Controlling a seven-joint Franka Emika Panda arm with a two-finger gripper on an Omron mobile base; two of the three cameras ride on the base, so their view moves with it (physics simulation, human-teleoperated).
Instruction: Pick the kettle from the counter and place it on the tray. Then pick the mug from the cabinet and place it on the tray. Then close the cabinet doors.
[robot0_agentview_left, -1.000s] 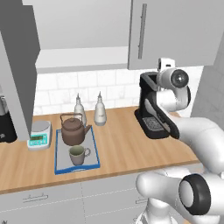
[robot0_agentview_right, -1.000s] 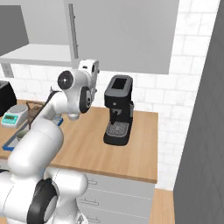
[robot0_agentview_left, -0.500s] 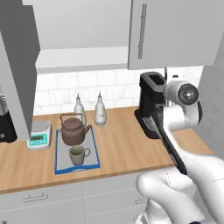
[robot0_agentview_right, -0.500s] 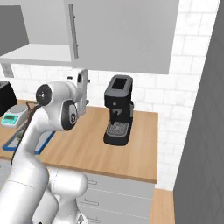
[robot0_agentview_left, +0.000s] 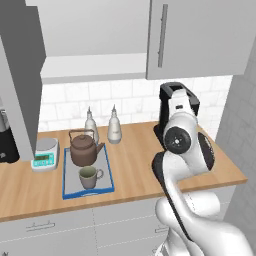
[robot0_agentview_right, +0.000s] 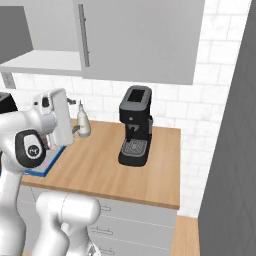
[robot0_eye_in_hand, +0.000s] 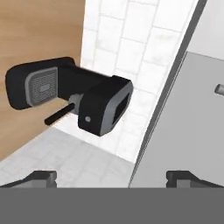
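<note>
Blue-rimmed tray (robot0_agentview_left: 67, 170) at lower left of the left base view on the bench (robot0_agentview_left: 135, 165), kettle (robot0_agentview_left: 82, 148) at its back, mug (robot0_agentview_left: 88, 176) in front, both inside the rim, gripper (robot0_eye_in_hand: 111, 177) jaws spread wide and empty, facing a black coffee machine (robot0_eye_in_hand: 70, 94), cabinet (robot0_agentview_left: 90, 65) open at upper left.

Black coffee machine (robot0_eye_in_hand: 70, 98) beside cabinet door (robot0_eye_in_hand: 188, 127)

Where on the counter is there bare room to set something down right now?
The widest bare stretch of counter runs between the tray and the coffee machine. A narrower strip lies along the front edge below the tray. The left end is crowded: kettle and mug fill the tray, with the scale and two bottles close behind.
</note>
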